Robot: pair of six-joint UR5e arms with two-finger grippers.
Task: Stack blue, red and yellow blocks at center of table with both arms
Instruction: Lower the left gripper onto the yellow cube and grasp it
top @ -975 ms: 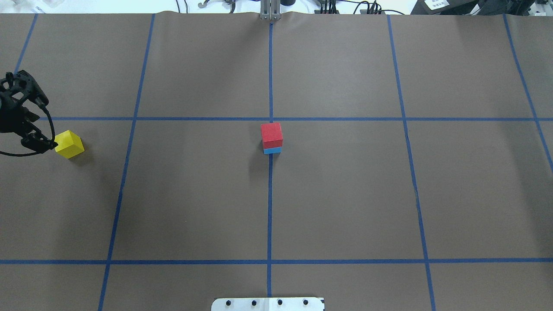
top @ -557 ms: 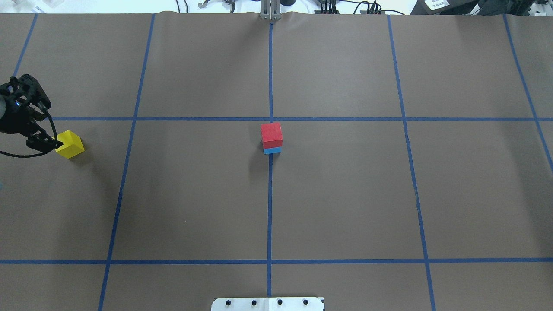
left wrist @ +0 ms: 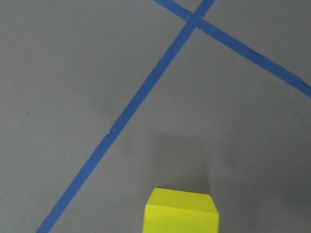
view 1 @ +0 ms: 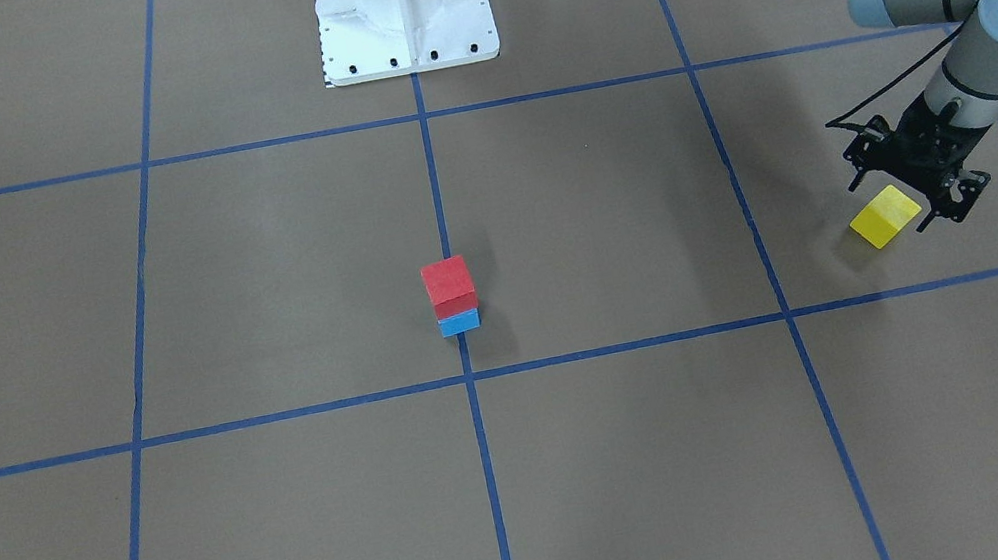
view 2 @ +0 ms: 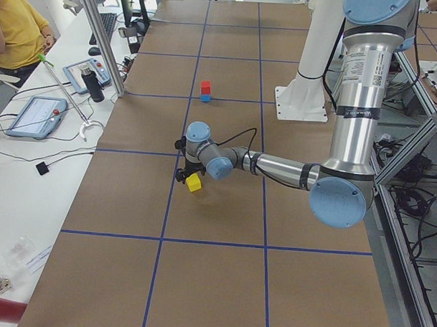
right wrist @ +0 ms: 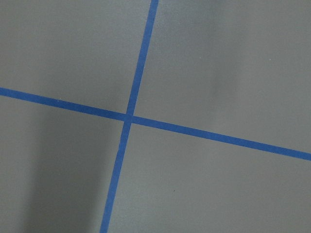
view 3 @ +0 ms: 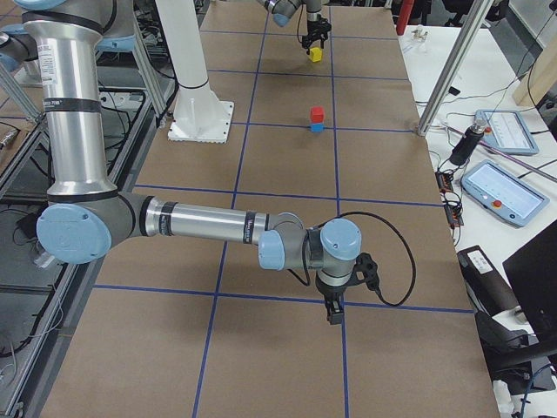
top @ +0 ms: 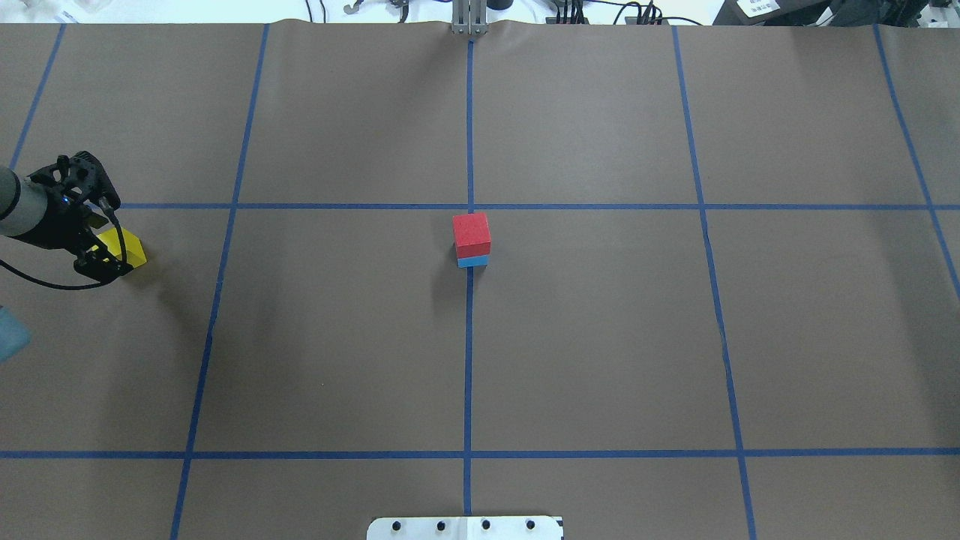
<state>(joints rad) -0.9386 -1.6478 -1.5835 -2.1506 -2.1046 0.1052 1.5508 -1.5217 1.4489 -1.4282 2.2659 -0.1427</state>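
Note:
A red block (top: 472, 234) sits on a blue block (top: 472, 261) at the table's center; the stack also shows in the front view (view 1: 448, 286). A yellow block (top: 129, 248) lies on the table at the far left, also in the front view (view 1: 884, 218) and at the bottom of the left wrist view (left wrist: 182, 211). My left gripper (top: 105, 244) is open and low, close to the yellow block (view 1: 892, 204). My right gripper (view 3: 333, 315) shows only in the exterior right view, well above bare table. It is open.
The table is brown paper with a blue tape grid (top: 469, 337). The robot's white base (view 1: 402, 2) stands at the robot's side of the table. Cables and gear lie along the far edge (top: 600, 11). An operator (view 2: 18, 27) sits beside the table's long side.
My left gripper has moved right, from just left of the yellow block to over it. The red and blue stack has not moved.

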